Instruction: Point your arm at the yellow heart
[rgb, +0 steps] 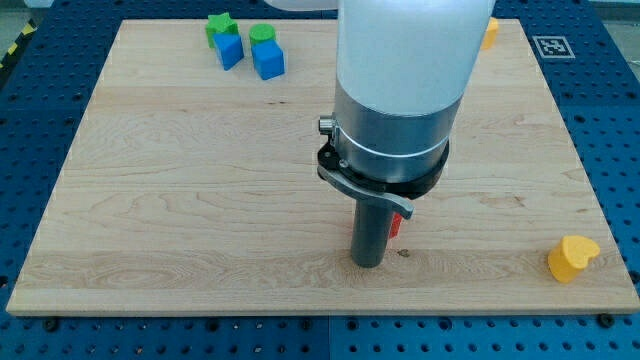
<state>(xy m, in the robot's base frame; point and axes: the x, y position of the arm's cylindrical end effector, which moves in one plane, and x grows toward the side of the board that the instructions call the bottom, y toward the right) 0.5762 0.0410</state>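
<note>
**Rod tip down mid-board, yellow heart at the near right corner**

Nearest the camera is the front edge of the wooden board (200, 290), which lies on a blue perforated table (40, 130). Just inside that edge, at the near right corner, sits the yellow heart (572, 258), close to both the near and the right edges, with nothing else around it

A little farther in and well to the left of the heart, my tip (369, 264) is down at the board's surface, roughly at the middle of the board's width. The arm has no jaws to open or close; it ends in the plain dark rod, which holds nothing. A red block (395, 224) shows as a sliver just behind and to the right of the rod, mostly hidden by it; its shape cannot be made out, and whether rod and block touch cannot be told. The tip and the yellow heart are well apart, with bare wood between them

Above the rod, the arm's grey collar and white body (410, 80) cover the middle of the far half of the board

The left half of the board is bare from the near edge back to the far left, where four blocks cluster: a blue cube (268, 61) and another blue block (229, 50) in front, a green cylinder (262, 34) touching the cube from behind, and a green block (219, 25) behind the other blue one. At the far right, a yellow block (490, 32) peeks out beside the arm's body near the far edge
</note>
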